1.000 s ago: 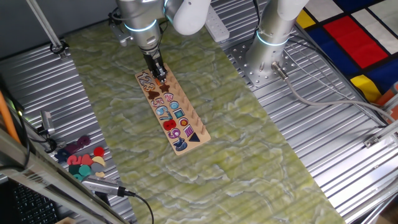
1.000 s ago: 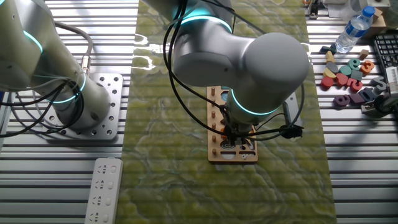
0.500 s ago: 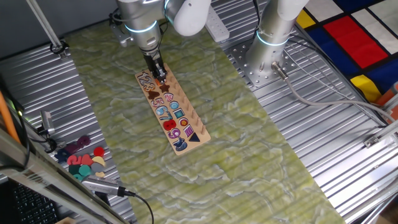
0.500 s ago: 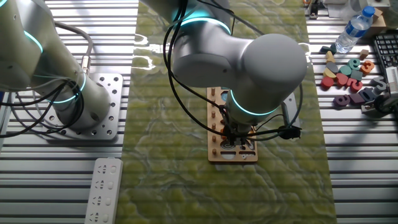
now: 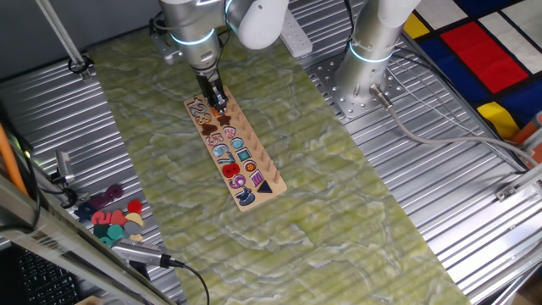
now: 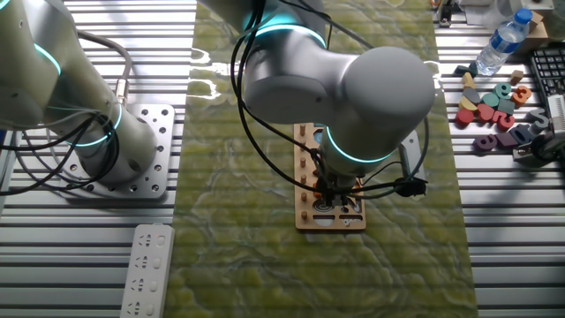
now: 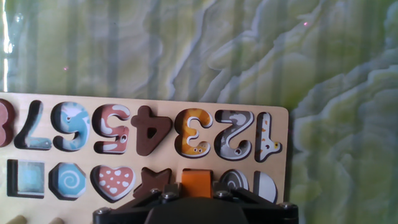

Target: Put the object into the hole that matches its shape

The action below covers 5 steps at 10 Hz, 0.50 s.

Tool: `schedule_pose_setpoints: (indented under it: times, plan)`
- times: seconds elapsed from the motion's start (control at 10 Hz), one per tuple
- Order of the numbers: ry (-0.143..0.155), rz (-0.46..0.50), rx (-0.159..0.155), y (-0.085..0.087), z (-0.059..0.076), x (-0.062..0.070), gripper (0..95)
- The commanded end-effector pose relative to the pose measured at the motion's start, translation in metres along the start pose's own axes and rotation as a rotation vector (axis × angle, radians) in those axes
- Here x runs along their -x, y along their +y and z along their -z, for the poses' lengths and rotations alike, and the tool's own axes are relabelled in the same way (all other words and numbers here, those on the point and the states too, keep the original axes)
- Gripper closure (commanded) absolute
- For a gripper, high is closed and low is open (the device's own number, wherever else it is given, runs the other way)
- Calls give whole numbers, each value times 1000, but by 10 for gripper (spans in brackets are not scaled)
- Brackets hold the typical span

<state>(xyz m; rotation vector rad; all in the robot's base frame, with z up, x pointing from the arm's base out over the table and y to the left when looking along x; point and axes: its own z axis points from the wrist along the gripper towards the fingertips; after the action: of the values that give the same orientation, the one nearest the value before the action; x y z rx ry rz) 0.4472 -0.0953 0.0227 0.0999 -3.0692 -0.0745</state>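
Right below claw point(image 7: 198, 194), orange piece point(image 7: 196, 182) is sitting gripped over hole point(image 7: 196, 176); slight misalignment risking jamming on board point(image 7: 273, 134).

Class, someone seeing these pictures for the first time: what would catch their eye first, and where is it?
The big silver arm, its gripper down on the far end of the wooden puzzle board on the green mat. In the hand view, the orange piece sits between the jaws in the shape row, under the orange 3.
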Motion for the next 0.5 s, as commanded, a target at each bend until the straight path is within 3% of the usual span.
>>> schedule_pose_setpoints:
  times: [0.1, 0.2, 0.5]
  plan:
    - [-3, 0, -3, 0, -1, 0, 950]
    - [-2, 1, -5, 0, -1, 0, 760]
    - [-3, 5, -7, 0, -1, 0, 760]
